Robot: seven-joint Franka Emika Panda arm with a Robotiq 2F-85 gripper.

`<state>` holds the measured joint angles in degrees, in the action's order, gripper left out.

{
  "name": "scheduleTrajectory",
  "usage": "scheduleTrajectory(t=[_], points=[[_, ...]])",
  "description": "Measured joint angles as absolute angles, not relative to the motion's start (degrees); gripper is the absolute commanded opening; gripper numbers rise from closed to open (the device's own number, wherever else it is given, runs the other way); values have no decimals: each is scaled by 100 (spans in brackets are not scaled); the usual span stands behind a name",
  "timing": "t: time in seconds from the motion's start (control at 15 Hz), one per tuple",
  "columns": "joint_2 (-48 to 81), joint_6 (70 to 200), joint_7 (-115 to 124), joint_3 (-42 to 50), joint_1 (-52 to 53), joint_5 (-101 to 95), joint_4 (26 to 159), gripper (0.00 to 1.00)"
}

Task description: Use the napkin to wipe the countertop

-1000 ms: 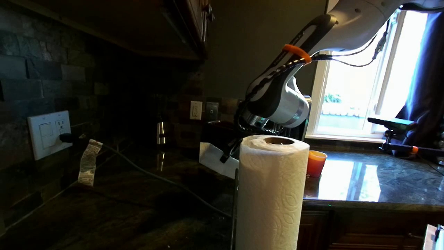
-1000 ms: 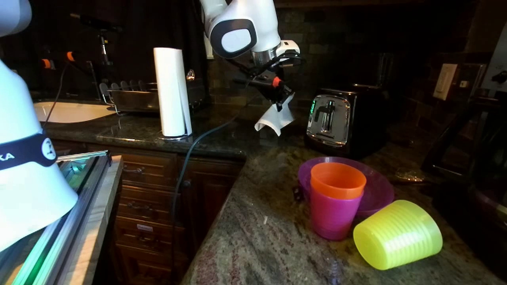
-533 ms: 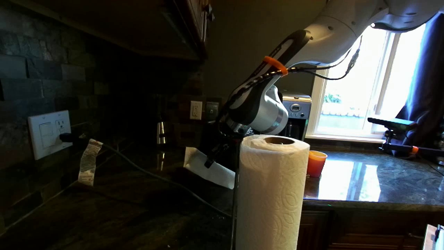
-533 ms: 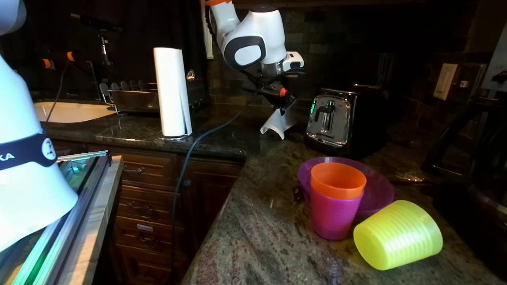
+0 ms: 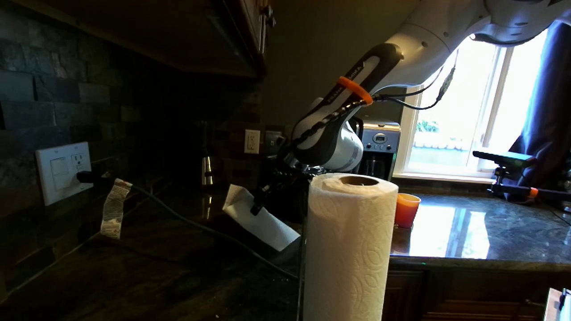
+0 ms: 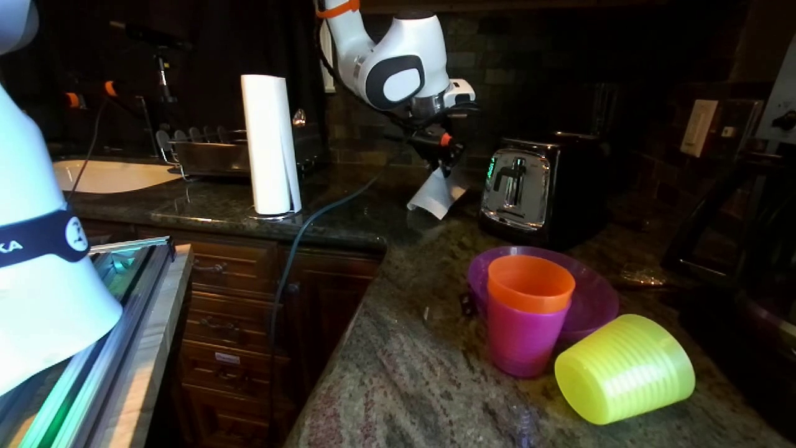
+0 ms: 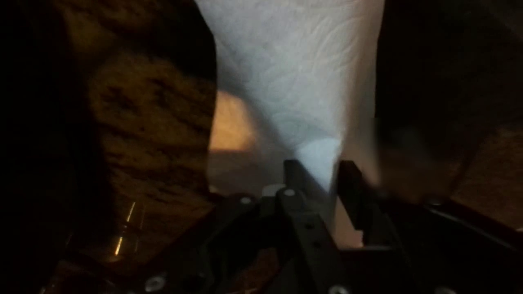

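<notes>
Gripper: the gripper slants downward above the far part of the countertop; its two fingers stand a little apart, with a narrow gap, and the napkin is between them. Whether both fingers touch it, I cannot tell.
Napkin: it is white, bent and tilted, at the fingertips. In an exterior view it is to the right of the paper towel roll and near the left side of the toaster. Whether its lower edge touches the countertop, I cannot tell.
Countertop: dark, glossy stone; in an exterior view its right part reflects the window.
Paper towel roll: it stands upright in both exterior views; in an exterior view the napkin appears to the left of it and farther away.
Cups: at the near right, a yellow cup lies on its side; to its left, an orange cup sits inside an upright pink cup.
Bowl: a purple bowl is just farther than these cups, partly hidden by them.
Cord: a cord hangs in front of the wooden cabinet.
</notes>
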<state>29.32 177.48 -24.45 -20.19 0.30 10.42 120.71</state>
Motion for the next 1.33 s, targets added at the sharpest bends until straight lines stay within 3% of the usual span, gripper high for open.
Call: scheduleTrajectory(t=[0.33, 0.73, 1.33], points=[[1976, 16578, -1749, -1716, 203, 516, 12344, 99], [837, 14792, -1815, -1872, 332, 758, 12795, 100], [-1219, 13274, -456, -1729, 949, 633, 14418, 100]])
